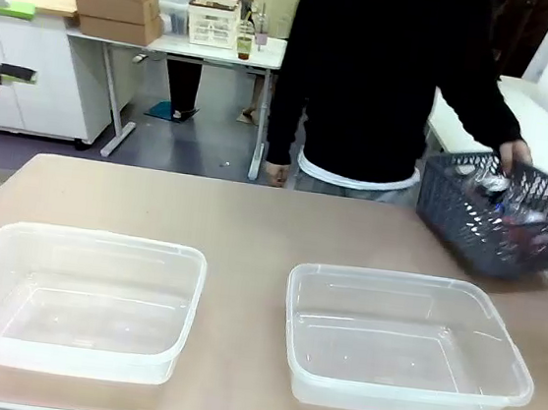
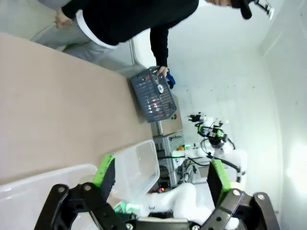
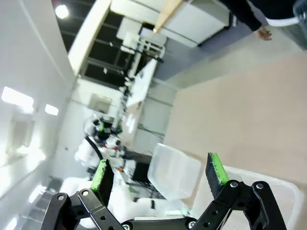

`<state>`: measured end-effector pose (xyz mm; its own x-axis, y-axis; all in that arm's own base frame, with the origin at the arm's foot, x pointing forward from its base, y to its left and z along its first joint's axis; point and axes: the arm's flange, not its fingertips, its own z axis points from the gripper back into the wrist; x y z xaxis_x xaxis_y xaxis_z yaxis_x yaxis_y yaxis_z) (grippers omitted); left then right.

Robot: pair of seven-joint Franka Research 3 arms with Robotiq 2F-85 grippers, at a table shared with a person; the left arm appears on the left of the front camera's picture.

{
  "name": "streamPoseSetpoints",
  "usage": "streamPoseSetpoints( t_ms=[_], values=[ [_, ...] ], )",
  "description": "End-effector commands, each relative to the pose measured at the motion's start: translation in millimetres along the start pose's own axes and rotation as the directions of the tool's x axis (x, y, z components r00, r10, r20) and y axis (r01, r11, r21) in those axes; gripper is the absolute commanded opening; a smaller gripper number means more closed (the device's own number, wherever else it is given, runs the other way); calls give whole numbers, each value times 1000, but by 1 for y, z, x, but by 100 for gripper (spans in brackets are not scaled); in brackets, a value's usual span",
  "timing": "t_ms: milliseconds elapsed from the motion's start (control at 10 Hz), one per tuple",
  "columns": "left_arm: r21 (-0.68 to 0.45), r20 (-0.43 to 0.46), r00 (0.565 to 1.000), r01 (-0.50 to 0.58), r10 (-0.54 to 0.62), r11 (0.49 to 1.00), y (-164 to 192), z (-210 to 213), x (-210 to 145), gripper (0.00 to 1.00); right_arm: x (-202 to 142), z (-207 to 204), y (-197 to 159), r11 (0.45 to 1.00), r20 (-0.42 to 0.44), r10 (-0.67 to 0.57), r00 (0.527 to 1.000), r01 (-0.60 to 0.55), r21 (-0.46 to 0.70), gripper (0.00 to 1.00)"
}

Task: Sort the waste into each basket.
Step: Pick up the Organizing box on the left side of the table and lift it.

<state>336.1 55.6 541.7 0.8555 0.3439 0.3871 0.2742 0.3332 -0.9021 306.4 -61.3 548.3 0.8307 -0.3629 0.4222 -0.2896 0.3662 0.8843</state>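
Observation:
Two clear tubs stand side by side on the near half of the table, the left tub (image 1: pixel 82 235) and the right tub (image 1: pixel 385 275), both with nothing in them. The waste (image 1: pixel 508 204), cans and clear bottles, lies in a dark grey lattice basket (image 1: pixel 450 220) at the far right, tilted and held by the person's hand (image 1: pixel 513 153). My left gripper (image 2: pixel 160 175) is open and high above the tubs, one tub (image 2: pixel 136 165) showing between its fingers. My right gripper (image 3: pixel 160 175) is also open and raised, with a tub (image 3: pixel 175 172) below it.
The person in a black top stands at the far edge of the tan table (image 1: pixel 252 222). Bare tabletop stretches between the tubs and the far edge. Behind are white desks with cardboard boxes (image 1: pixel 117 4).

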Motion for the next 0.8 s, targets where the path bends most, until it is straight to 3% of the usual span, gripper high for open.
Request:
streamPoseSetpoints(
  t_ms=[0,500,600,700],
  values=[
    [45,-112,991,79,-74,996,-9,-12,-10,100,-2,-1,8,993,-36,104,994,-106,-57,100],
    [45,-112,991,79,-74,996,-9,-12,-10,100,-6,-2,10,993,-54,78,995,-82,-81,100],
    [75,-129,990,59,-49,995,-9,-13,-15,100,-3,-39,21,992,-155,79,985,-93,-86,100],
    [125,-156,988,35,-15,992,-11,-7,-12,100,-7,-101,44,992,-210,44,977,-67,-103,100]
  ],
)
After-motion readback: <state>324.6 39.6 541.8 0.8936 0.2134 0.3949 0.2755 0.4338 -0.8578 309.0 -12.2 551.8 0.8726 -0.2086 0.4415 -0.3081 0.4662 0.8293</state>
